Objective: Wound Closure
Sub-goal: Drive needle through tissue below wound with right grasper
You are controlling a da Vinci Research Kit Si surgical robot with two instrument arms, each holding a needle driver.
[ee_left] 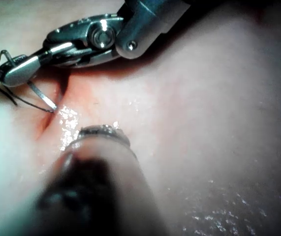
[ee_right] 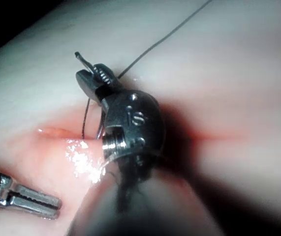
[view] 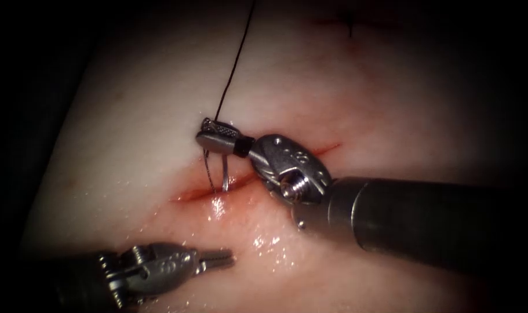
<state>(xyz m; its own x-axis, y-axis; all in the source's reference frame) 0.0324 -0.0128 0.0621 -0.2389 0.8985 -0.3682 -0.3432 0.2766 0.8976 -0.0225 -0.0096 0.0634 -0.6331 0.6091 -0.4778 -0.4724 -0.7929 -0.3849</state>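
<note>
The right tool reaches in from the right, its jaws shut on the curved needle near its point, just beyond the cut. From there the needle arcs down and its tail meets the cut's edge. Dark thread runs from the jaws up and away over the tissue. The left tool lies low at the near left, short of the cut, shut and holding nothing. In the right wrist view the right tool grips the needle and the left tool lies apart from it.
Red fluid and wet glints sit on the cut's left end. An earlier dark stitch marks the far tissue. In the left wrist view the right tool holds the needle over the cut.
</note>
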